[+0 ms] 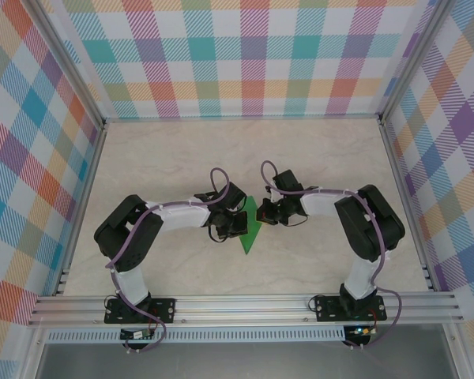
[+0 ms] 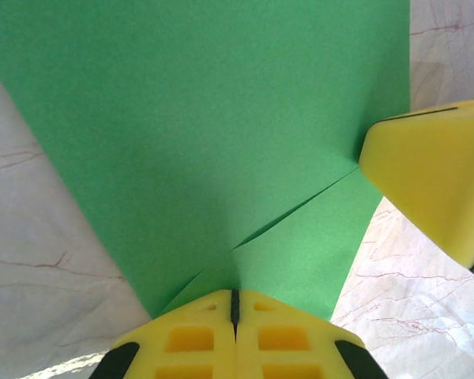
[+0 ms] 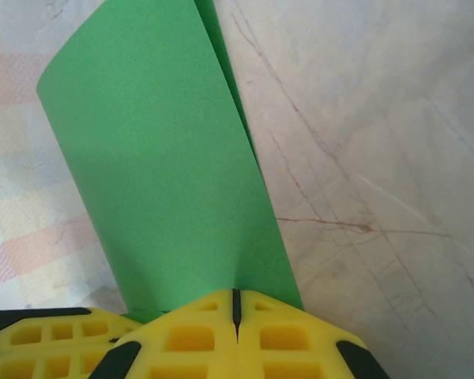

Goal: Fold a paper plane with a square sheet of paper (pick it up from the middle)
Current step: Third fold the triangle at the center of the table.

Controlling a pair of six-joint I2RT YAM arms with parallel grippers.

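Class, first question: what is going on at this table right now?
Two robot arms meet over a sheet of green paper in the middle of the table. The left gripper and the right gripper are both shut, and each seems to pinch the paper from its own side. The sheet is partly folded, with a creased flap and one part curling up. It is not yet a plane.

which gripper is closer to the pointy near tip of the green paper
The left gripper: it meets the green paper lower down, toward the near tip, while the right gripper sits farther up the opposite edge.
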